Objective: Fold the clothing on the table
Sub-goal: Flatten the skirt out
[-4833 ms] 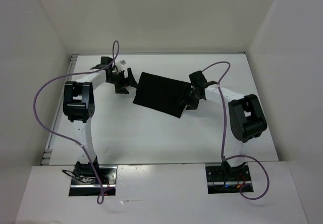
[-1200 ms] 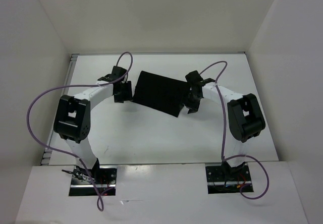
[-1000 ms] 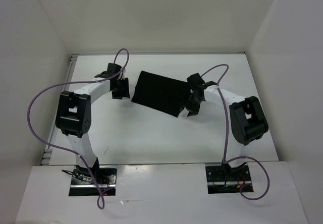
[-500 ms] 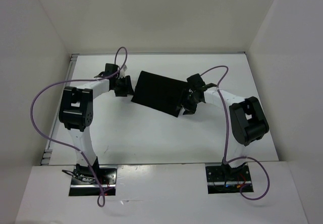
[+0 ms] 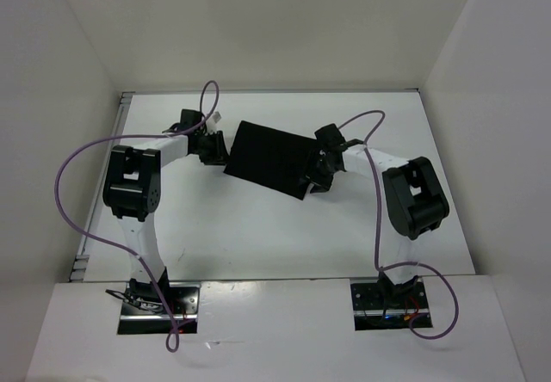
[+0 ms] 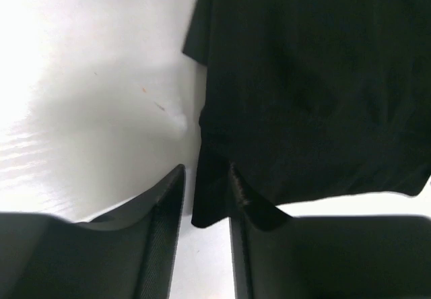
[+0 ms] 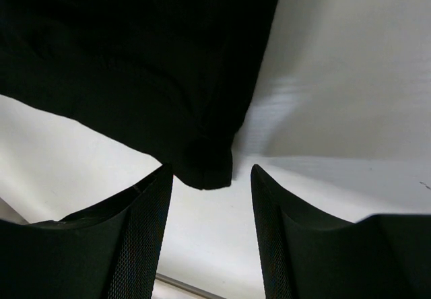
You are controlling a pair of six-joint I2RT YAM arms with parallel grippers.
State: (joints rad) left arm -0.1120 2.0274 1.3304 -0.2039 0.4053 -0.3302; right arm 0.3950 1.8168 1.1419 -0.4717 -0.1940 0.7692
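Clothing (image 5: pixel 274 158) lies flat and skewed, mid-far on table (image 5: pixel 258 236). Left gripper (image 6: pixel 205 178) has just moved onto its left corner, jaws narrowing around the hem, not yet pinching. Right gripper (image 7: pixel 210 171) straddles the right corner, jaws wide, holding nothing. Both corner grasps look imminent.

The black clothing (image 6: pixel 310 77) lies on the white table (image 6: pixel 87 110). Its near corner sits between the two fingers (image 6: pixel 161 225) of the left gripper (image 6: pixel 205 174), which stand apart: one touches the clothing, the other stands just beside it. Faint reddish specks (image 6: pixel 151 97) mark the table just beside the clothing's edge.
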